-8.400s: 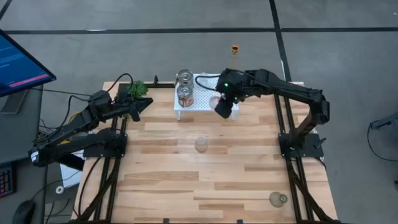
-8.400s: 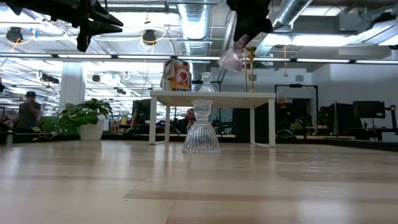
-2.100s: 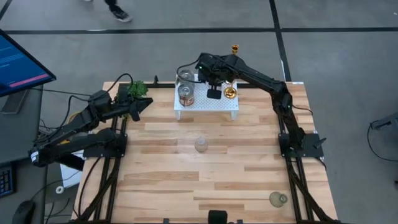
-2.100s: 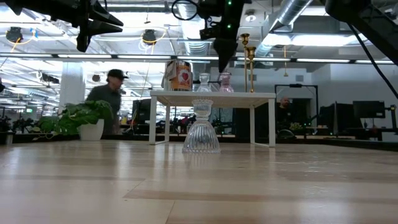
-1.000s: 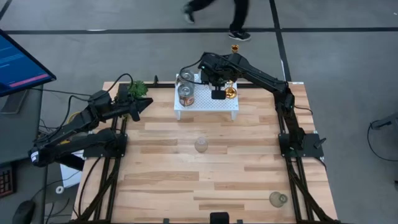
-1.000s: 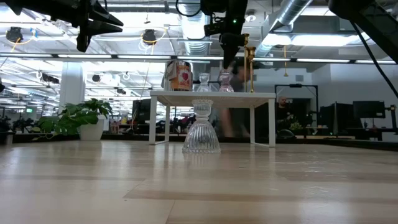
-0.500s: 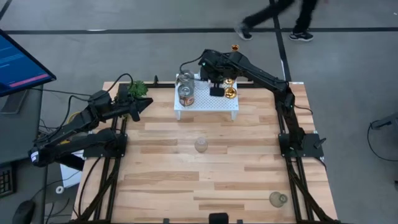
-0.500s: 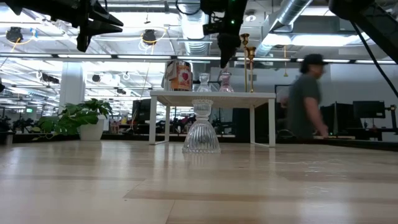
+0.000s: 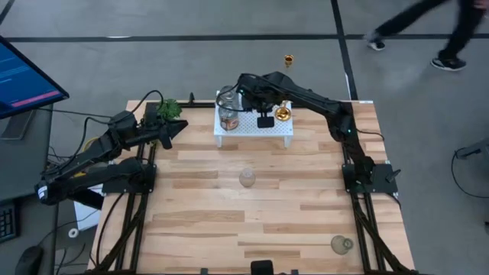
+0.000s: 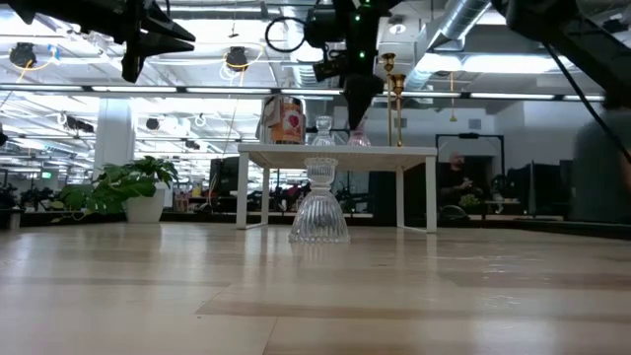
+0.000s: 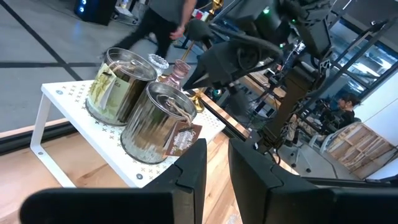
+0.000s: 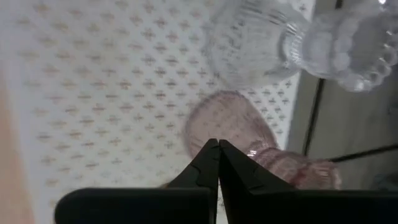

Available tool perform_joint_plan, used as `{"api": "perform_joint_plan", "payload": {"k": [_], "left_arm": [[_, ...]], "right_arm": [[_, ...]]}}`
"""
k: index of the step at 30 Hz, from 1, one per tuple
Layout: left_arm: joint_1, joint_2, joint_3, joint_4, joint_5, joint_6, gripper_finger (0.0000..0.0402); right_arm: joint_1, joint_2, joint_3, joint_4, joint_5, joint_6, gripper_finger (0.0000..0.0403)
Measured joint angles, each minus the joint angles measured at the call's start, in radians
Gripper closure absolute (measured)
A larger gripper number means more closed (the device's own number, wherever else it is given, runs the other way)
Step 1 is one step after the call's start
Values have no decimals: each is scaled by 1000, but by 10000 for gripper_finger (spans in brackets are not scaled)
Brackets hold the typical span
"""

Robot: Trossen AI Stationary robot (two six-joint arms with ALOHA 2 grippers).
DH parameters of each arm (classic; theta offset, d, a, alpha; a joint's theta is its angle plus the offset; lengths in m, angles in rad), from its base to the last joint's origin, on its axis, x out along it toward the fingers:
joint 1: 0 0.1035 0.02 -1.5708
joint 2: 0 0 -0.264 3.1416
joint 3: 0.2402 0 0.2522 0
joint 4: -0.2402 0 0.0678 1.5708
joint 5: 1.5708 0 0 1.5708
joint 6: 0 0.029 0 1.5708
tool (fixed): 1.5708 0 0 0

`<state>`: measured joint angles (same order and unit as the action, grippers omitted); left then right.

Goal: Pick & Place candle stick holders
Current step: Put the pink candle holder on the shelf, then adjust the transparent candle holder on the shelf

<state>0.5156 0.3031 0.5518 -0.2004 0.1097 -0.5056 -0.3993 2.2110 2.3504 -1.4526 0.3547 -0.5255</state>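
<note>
A white shelf [image 9: 237,130] stands at the table's far edge. On its right part sits a shiny gold candle stick holder [image 9: 282,114]; in the low view its thin stem [image 10: 398,99] rises above the shelf. My right gripper [image 9: 264,120] is shut and points steeply down, just left of the holder. Its tips [image 12: 217,148] are right over a small pink glass vase [image 12: 227,130]. My left gripper [image 11: 216,163] waits level at the table's far left, open by a narrow gap with nothing in it. My right gripper's shut fingertips [image 10: 355,120] come from above onto the top of the pink vase [image 10: 357,136], which stands upright on the shelf. Whether they touch it, I cannot tell.
Two tin cans [image 9: 227,114] stand on the shelf's left part, with a clear glass vase [image 12: 252,43] beside the pink one. A clear glass piece [image 9: 247,177] stands mid-table and another [image 9: 341,244] near the right front corner. A plant [image 9: 170,108] is at the far left.
My right gripper, newly shut, has sunk toward the shelf and now has its tips at the pink vase's top. A person has walked past beyond the table's far edge. The pink vase has been set down on the shelf.
</note>
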Motion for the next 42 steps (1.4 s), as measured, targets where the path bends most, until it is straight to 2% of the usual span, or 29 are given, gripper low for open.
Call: {"api": "perform_joint_plan", "payload": {"k": [25,33,42], "left_arm": [[0,0,0,0,0,3,335],[0,0,0,0,0,3,335],[0,0,0,0,0,0,335]], "right_arm": [[-62,4,0,47,13,-8,403],[6,-54,1,73,16,-6,403],[53,-49,1,238,-48,-8,403]]}}
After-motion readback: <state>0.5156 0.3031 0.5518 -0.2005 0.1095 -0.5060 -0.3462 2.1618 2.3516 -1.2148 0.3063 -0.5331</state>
